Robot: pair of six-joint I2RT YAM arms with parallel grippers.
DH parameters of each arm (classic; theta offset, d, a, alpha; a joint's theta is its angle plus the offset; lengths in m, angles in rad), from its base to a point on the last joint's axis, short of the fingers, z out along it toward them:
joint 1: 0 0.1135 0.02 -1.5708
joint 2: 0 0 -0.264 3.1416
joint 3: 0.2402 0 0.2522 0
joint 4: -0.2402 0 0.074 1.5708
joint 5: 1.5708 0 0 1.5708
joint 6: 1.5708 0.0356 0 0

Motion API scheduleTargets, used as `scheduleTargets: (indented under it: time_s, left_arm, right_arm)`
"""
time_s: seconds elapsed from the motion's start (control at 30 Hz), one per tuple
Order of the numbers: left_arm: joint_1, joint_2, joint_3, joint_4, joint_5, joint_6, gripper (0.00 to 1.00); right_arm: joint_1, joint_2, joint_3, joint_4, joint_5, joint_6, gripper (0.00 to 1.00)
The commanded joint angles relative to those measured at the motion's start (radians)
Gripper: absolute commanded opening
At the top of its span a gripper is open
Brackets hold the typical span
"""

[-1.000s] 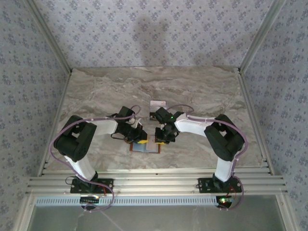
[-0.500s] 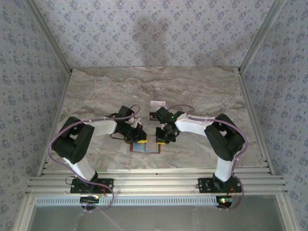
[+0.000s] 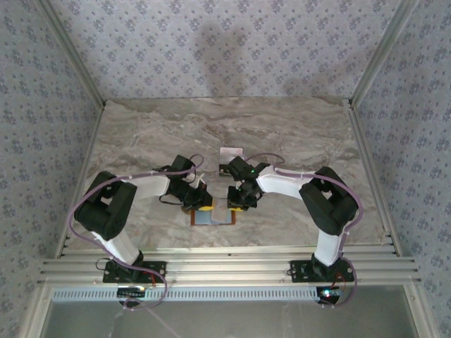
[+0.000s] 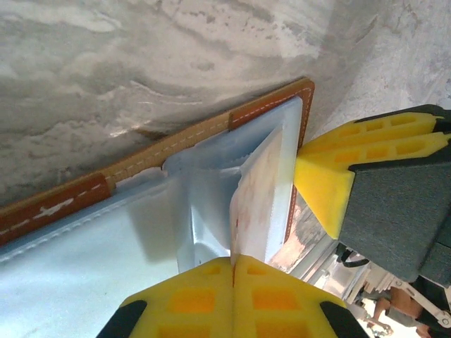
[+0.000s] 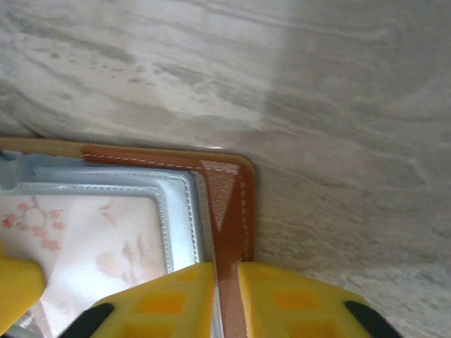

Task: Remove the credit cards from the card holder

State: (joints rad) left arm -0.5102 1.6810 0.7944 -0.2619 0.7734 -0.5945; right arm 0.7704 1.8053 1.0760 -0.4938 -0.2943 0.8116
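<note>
Left elbow [image 3: 99, 215] sags outward; left gripper [image 4: 234, 264], clamped tight on the pink card [image 4: 257, 190], should draw it straight out while right gripper [image 5: 225, 271], nipping the holder [image 5: 232, 211] by its edge, pins it.

So both arms fold in toward the table's middle, left arm [image 3: 151, 184] from the left, right arm [image 3: 285, 182] from the right, wrists tipped down and nearly meeting. The left gripper [image 4: 232, 264] is clamped tight on the whitish-pink card [image 4: 257, 190]. The right gripper [image 5: 225, 271] is pinched narrow over the card holder [image 5: 232, 211] edge.
</note>
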Motion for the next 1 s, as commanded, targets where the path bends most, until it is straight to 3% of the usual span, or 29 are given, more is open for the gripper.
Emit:
scheduleTargets:
  time_s: [0.0,0.23,0.4,0.7,0.97]
  left_arm:
    - [0.005,0.014,0.000,-0.015,-0.023,0.004,0.06]
    - [-0.001,0.042,-0.008,0.043,-0.014,-0.032,0.07]
    - [-0.003,0.049,-0.015,0.059,-0.011,-0.040,0.07]
    - [-0.002,0.049,-0.017,0.059,-0.008,-0.037,0.07]
    - [-0.002,0.036,-0.020,0.042,-0.011,-0.024,0.07]
  right_arm:
    - [0.003,-0.005,-0.008,-0.028,0.026,0.002,0.27]
    - [0.026,0.018,0.019,-0.036,0.033,0.011,0.40]
    - [0.045,0.049,0.045,-0.085,0.096,0.002,0.41]
    - [0.079,0.108,0.079,-0.179,0.202,-0.023,0.36]
    - [0.085,0.121,0.075,-0.202,0.231,-0.031,0.25]
